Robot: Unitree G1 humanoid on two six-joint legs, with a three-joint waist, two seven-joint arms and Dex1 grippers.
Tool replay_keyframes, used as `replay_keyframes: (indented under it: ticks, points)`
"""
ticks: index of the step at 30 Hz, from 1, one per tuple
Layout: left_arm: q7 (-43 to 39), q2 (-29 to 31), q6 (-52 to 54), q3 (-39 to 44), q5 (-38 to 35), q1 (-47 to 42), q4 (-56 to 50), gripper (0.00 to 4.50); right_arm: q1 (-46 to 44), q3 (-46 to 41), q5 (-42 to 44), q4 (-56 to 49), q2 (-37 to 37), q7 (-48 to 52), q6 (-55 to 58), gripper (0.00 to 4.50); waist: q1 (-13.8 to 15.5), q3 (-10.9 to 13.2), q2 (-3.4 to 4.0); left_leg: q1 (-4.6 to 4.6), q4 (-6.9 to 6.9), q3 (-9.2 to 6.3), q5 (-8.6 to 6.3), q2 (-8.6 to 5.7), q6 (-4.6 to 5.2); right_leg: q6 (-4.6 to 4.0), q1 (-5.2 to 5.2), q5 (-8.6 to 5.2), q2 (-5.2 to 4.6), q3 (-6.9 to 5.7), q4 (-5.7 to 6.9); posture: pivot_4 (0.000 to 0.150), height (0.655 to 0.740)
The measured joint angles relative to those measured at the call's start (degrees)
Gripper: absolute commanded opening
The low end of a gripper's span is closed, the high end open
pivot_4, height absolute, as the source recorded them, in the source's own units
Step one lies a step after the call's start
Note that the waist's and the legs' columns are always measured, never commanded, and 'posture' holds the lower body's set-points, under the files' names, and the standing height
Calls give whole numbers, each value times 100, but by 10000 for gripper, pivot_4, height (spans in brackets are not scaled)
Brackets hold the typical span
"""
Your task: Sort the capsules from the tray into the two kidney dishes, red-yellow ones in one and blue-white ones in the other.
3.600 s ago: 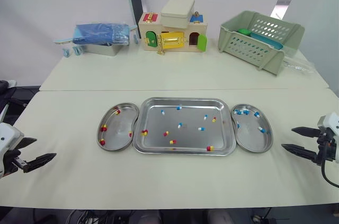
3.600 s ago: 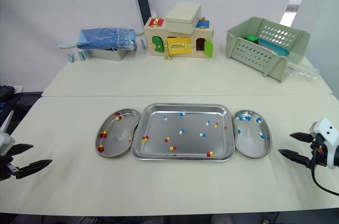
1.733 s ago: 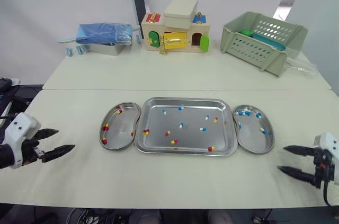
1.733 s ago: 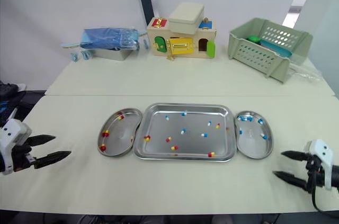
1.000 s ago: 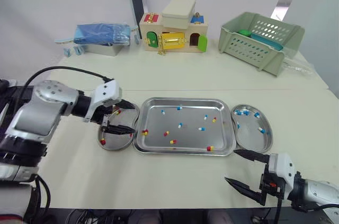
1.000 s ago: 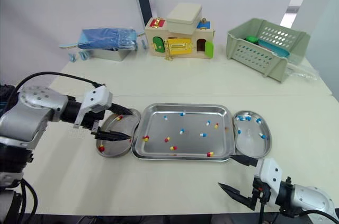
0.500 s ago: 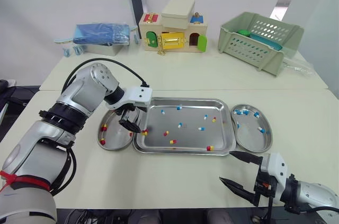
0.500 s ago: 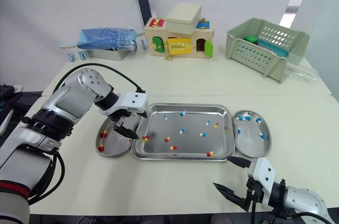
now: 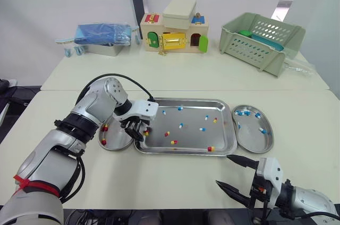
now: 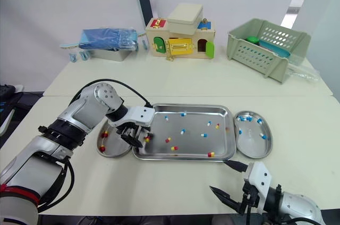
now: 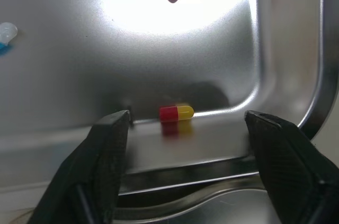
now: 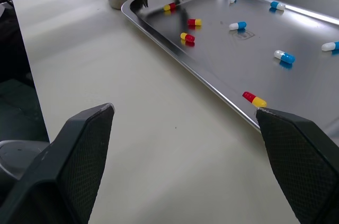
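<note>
A steel tray (image 9: 183, 100) holds several loose capsules of both colours. The left kidney dish (image 9: 116, 143) contains red-yellow capsules. The right kidney dish (image 9: 255, 141) contains blue-white ones. My left gripper (image 9: 139, 129) hangs open just over the tray's left end. In the left wrist view a red-yellow capsule (image 11: 176, 112) lies between its fingers (image 11: 108, 150), against the tray wall. My right gripper (image 9: 223, 171) is open above the bare table, in front of the tray's right corner, holding nothing. A red-yellow capsule (image 12: 255, 99) lies near the tray's front rim ahead of it.
Along the table's far side stand a toy house with coloured doors (image 9: 174, 32), a green plastic basket (image 9: 261, 38) and a metal tin with blue packs (image 9: 101, 38). Bare tabletop lies in front of the tray and dishes.
My left arm has swung in from the left side to the tray's left end and lowered over the capsule there. My right gripper has moved in front of the tray.
</note>
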Motion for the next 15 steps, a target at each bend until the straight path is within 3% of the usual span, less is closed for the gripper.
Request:
replay_keyframes:
  ticks: [15]
  points:
    - [246,-469,291,-1,751,-202,231,26235,-115,108,-36,0,1,-102,-41,45000,-1,0,0,2,2,0,0,-1,0,0,2,0,0,0,1,1500,7400]
